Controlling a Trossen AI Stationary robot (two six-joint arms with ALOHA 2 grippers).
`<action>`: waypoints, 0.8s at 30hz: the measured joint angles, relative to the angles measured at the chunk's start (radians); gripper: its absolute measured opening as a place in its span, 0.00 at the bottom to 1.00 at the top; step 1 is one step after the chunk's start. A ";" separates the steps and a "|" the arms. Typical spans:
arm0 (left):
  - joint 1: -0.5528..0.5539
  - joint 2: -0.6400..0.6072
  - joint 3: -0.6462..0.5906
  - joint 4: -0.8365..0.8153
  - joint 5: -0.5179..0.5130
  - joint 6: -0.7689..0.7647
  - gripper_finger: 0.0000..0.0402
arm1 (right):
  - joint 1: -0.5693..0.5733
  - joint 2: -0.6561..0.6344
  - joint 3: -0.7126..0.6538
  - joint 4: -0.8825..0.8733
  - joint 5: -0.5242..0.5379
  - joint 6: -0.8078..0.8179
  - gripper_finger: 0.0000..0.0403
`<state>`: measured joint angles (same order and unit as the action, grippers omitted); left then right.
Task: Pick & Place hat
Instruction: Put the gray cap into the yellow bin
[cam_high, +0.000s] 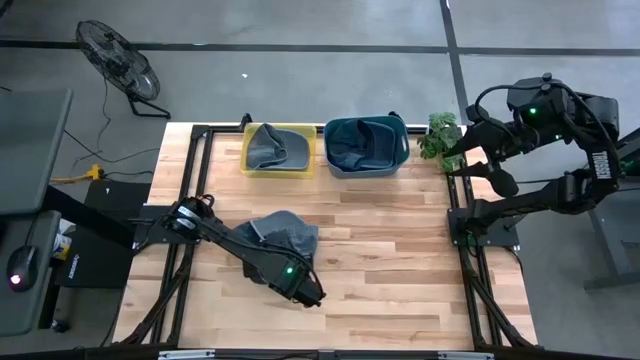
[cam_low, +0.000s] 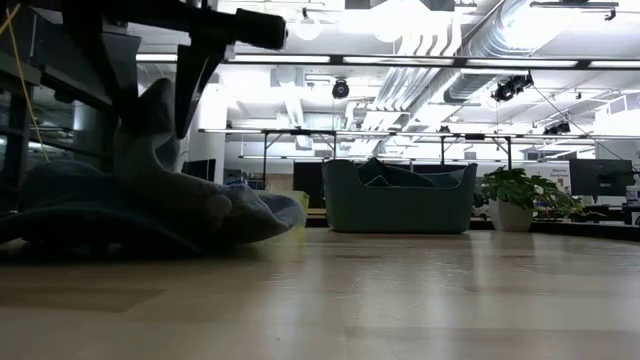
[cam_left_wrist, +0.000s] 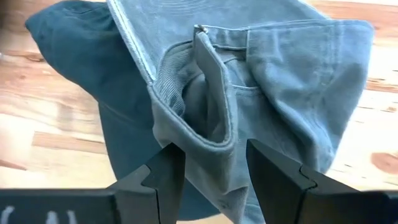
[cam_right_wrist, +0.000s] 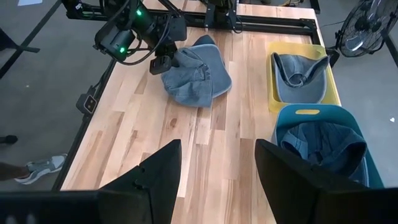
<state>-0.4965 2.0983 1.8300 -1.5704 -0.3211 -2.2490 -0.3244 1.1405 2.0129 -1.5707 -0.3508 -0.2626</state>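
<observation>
Denim folds of the hat (cam_left_wrist: 249, 81) fill the left wrist view, a fold between the left end effector's (cam_left_wrist: 214, 171) part-open fingers. High view places the hat on the table (cam_high: 400, 260), near the yellow bin (cam_high: 250, 165); right end effector (cam_right_wrist: 217, 168) waits open beyond the table's edge.

Grey concrete floor (cam_high: 330, 25), floor fan (cam_high: 120, 58), ceiling ducts (cam_low: 470, 45), strip lights

no readable text, labels, brands or numbers on anything in view
</observation>
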 joint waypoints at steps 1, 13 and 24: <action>0.000 0.000 -0.005 0.000 0.000 0.000 0.42 | 0.000 0.001 0.000 0.000 0.000 0.000 0.49; 0.015 0.000 -0.046 -0.001 -0.012 0.029 0.31 | 0.000 0.005 0.000 0.000 0.000 0.001 0.49; 0.025 -0.015 -0.036 0.012 -0.024 0.162 0.01 | 0.000 0.005 0.000 0.000 0.000 0.027 0.49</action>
<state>-0.4713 2.0830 1.7944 -1.5585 -0.3447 -2.0871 -0.3247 1.1454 2.0129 -1.5711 -0.3508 -0.2359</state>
